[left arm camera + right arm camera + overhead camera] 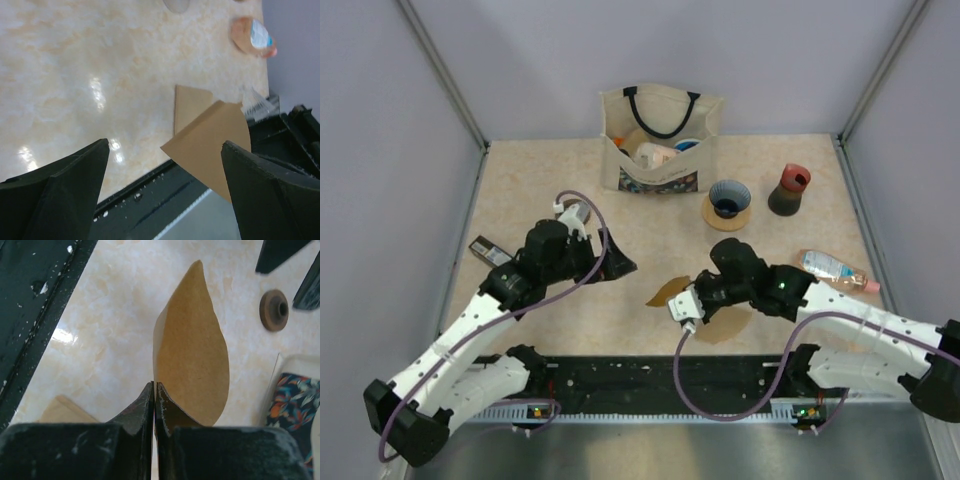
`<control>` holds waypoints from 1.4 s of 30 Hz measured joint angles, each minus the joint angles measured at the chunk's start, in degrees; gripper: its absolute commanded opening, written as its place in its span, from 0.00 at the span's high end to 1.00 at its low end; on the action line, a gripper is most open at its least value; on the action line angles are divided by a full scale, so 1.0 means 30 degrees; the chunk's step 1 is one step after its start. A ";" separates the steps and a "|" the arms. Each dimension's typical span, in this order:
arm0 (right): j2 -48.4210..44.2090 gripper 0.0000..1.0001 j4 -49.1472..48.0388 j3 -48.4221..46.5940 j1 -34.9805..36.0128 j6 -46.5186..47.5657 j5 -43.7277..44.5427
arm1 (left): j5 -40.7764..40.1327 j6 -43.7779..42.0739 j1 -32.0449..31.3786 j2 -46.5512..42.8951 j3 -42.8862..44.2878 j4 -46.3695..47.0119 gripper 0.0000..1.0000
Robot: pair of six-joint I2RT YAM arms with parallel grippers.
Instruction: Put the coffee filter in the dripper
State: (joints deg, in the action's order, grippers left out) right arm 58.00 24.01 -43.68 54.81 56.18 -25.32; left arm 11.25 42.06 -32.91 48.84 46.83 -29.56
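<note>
Coffee filter [192, 350] in tight grip of right claw [154, 389]; left claw [164, 145] wide open.

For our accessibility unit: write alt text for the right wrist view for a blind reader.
The right tool is shut on the edge of a tan coffee filter, holding it above a beige marbled table. Another tan paper lies flat nearby.

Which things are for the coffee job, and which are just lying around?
For the job: coffee filter, pinched by right gripper; dripper.
Lying about: tote bag, grinder, bottle, spare filter.
</note>
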 measured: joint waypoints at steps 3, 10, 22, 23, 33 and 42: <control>0.1151 1.00 0.2514 -0.2040 0.0029 0.2667 -0.0627 | 0.2608 -0.0692 -0.0007 0.1020 0.0102 0.0561 0.01; 0.5399 1.00 0.6492 -0.6135 0.0036 0.6455 -0.0306 | 0.5982 -0.2310 -0.0933 0.2652 0.0845 0.1246 0.01; 0.6455 1.00 0.8990 -0.7242 0.0058 0.8597 -0.0007 | 0.3898 -0.3650 -0.3133 0.5909 0.1909 0.0794 0.26; 0.6448 1.00 0.9027 -0.7242 0.0058 0.8699 -0.0066 | 0.3701 -0.3643 -0.3177 0.6084 0.1989 0.0801 0.28; 0.6433 1.00 0.9326 -0.7344 0.0087 0.9304 -0.0350 | 0.3373 -0.3825 -0.3483 0.7191 0.2229 0.0845 0.77; 0.6047 1.00 0.8918 -0.7184 0.0109 0.9355 -0.1107 | 0.0044 -0.4095 -0.3548 0.7344 0.2885 0.0036 1.00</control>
State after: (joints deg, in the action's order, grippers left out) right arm 76.14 50.76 -65.23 55.13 84.25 -28.64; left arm 11.38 29.78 -43.55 70.87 55.48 -29.45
